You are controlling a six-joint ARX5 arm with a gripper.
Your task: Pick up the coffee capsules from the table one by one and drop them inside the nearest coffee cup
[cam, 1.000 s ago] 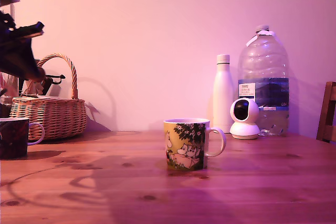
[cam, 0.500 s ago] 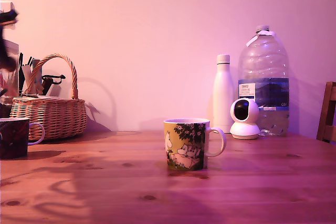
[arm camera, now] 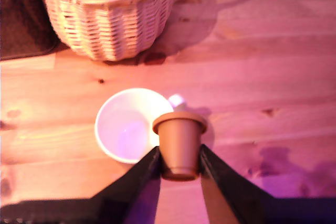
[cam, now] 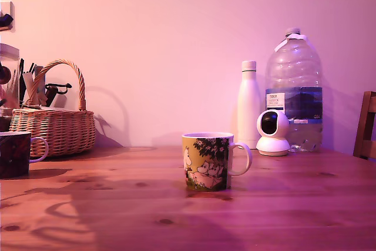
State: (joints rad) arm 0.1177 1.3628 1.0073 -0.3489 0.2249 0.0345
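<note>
**Capsule held above the white cup**

Gone from the exterior view is the dark arm that filled the upper left corner a second ago; half a second ago only a blur of it remained at that edge, and now just small dark bits show there. Everything else has stayed put. On the table [cam: 282,204] a yellow illustrated mug [cam: 207,161] stands near the middle, handle toward the exterior view's right. A dark mug [cam: 15,153] sits at the exterior view's left edge, just in front of a wicker basket [cam: 54,127] with an arched handle. Against the wall on the exterior view's right stand a white bottle [cam: 249,104], a large clear water jug [cam: 294,89] and a small round white camera [cam: 274,132] in front of the jug. A wooden chair [cam: 366,126] edge shows at the far right.

From the wrist view, the gripper [arm camera: 180,167] has its two black fingers [arm camera: 143,174] pinching a brown coffee capsule [arm camera: 179,144] by its narrow end, wide rim away from the camera. The capsule hangs over the table beside and partly overlapping the rim of a white cup [arm camera: 126,125], whose inside looks empty. The basket's woven wall lies beyond the cup, with a printed packet inside.
</note>
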